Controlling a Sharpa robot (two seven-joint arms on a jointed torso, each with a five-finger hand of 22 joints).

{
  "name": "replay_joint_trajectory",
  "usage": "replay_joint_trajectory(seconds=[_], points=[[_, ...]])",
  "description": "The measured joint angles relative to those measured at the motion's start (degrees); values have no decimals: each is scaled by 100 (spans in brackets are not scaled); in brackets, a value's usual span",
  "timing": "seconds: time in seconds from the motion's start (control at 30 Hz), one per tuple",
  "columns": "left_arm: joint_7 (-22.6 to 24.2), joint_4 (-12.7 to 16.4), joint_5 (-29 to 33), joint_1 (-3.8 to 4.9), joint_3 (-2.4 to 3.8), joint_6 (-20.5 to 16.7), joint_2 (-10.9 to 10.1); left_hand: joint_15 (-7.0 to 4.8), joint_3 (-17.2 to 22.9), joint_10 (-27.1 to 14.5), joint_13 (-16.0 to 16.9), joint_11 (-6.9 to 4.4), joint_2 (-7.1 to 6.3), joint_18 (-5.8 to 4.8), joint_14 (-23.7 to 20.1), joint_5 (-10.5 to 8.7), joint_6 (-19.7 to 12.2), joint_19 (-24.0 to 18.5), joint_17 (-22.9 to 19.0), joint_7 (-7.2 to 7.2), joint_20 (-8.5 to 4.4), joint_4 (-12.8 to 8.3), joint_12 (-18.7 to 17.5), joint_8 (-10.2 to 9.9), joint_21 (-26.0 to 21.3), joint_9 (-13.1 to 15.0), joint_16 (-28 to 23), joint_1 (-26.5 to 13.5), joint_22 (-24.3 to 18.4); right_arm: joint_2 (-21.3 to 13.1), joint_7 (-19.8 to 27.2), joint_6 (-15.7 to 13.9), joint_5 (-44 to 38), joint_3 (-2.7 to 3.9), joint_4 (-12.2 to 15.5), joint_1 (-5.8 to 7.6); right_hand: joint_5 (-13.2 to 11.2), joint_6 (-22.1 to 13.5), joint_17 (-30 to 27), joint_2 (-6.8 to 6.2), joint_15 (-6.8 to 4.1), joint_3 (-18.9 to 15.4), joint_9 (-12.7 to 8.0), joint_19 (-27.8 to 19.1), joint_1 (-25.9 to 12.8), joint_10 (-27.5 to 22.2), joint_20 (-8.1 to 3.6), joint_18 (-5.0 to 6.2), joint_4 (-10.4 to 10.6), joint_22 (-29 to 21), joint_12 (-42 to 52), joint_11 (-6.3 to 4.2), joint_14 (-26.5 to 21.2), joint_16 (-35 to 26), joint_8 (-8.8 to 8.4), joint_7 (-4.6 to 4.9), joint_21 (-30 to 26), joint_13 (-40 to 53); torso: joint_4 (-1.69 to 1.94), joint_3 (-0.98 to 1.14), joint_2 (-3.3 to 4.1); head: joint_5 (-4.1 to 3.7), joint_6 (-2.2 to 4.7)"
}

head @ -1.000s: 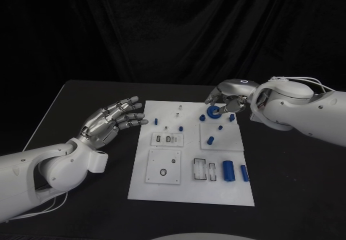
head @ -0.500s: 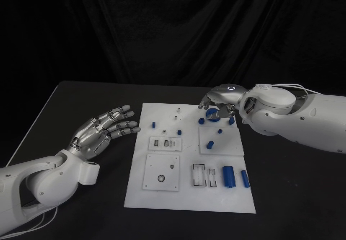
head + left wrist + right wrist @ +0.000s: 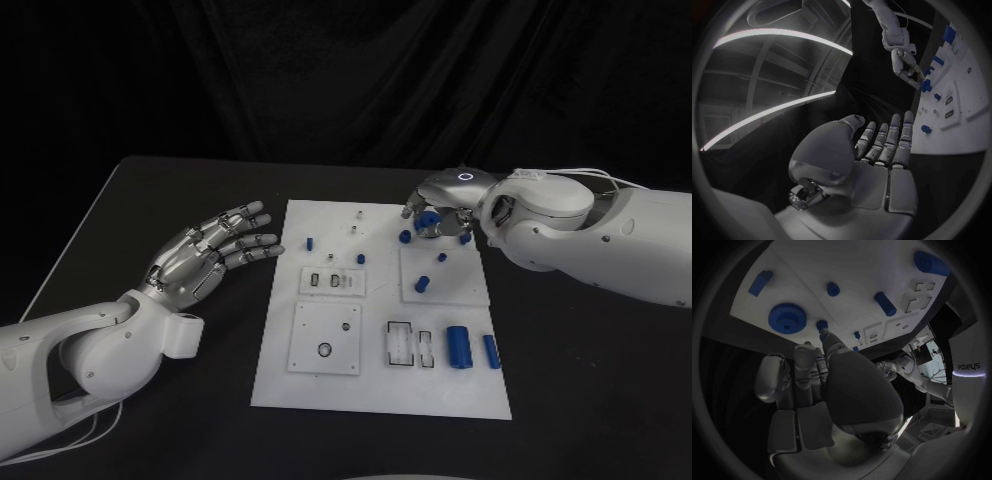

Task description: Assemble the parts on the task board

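apparently we're picking the blue gear [image 3: 427, 226] upper right; right robot hand [image 3: 440, 207] empty above it, left robot hand [image 3: 206, 254] spread; next, close fingers.

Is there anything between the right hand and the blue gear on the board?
Nothing visible. In the right wrist view the blue gear lies bare on the task board, beyond the right hand, whose fingertips hold nothing.
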Motion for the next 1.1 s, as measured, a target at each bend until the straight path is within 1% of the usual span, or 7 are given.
replay_joint_trajectory(seconds=[0.1,0.3,0.47,0.67,0.87,0.97,1.1], points=[[0,-15,18,0,0,2,4,0,0,0,0,0,0,0,0,0,0,0,0,0,0,0,0,0,-23,0,23,0,0,42,12,0,-2,0,-67,-56,85,7,32,-23,0,46,9,0,-23,16,0,0,4,24,-4,16,0,1,0,8,0,0,0,0,-3,8,-10],[1,-32,42,0,0,10,10,0,16,0,0,0,0,0,0,0,0,-20,0,0,20,16,0,0,-23,0,23,0,-6,126,52,-15,2,-2,-182,-140,53,27,62,-83,0,115,19,0,-83,54,0,0,42,47,-3,14,0,24,-18,27,0,-1,1,1,-10,17,-25],[1,-44,65,0,-2,14,20,0,15,0,0,0,0,0,0,0,0,-40,0,0,0,16,0,0,-23,0,23,0,-6,205,101,-46,6,-2,-262,-189,40,27,62,-83,0,168,24,0,-83,75,0,1,31,47,-3,-8,0,24,-23,27,0,-1,2,1,-16,11,-32],[2,-51,82,0,-2,25,42,20,31,20,-1,20,17,0,-20,0,0,-40,0,0,0,0,0,0,-23,-1,45,-17,-6,276,161,-87,31,-1,-355,-253,445,27,61,-144,0,456,49,-19,-143,93,-19,1,35,47,-74,11,0,24,-62,27,0,-17,4,2,-18,-12,-36],[2,-62,97,0,-3,45,53,20,47,20,-1,20,24,0,-20,0,0,-40,0,0,0,16,0,0,-23,-1,47,-24,-5,329,230,-117,81,-1,-431,-301,455,28,50,-189,9,534,60,-40,-188,125,1,1,79,37,-74,19,-31,24,-84,29,0,-17,4,2,-26,-5,-57],[2,-73,106,0,-4,55,64,20,48,20,-1,20,24,1,-20,6,2,-61,0,2,21,15,0,0,-23,-1,47,-24,-5,369,259,-129,101,-1,-473,-328,417,165,60,-242,0,664,107,-40,-241,174,1,1,99,37,-74,10,-40,24,-79,57,0,-16,4,2,-27,-7,-67],[2,-89,114,0,-6,66,83,21,78,20,-1,20,47,1,-20,20,21,-81,0,21,0,17,22,0,-23,-1,67,-47,-5,417,289,-138,123,-1,-527,-357,417,422,84,-258,0,813,196,-40,-257,202,1,1,108,45,-74,-3,-40,24,50,45,0,-15,4,3,-30,-20,-81]])
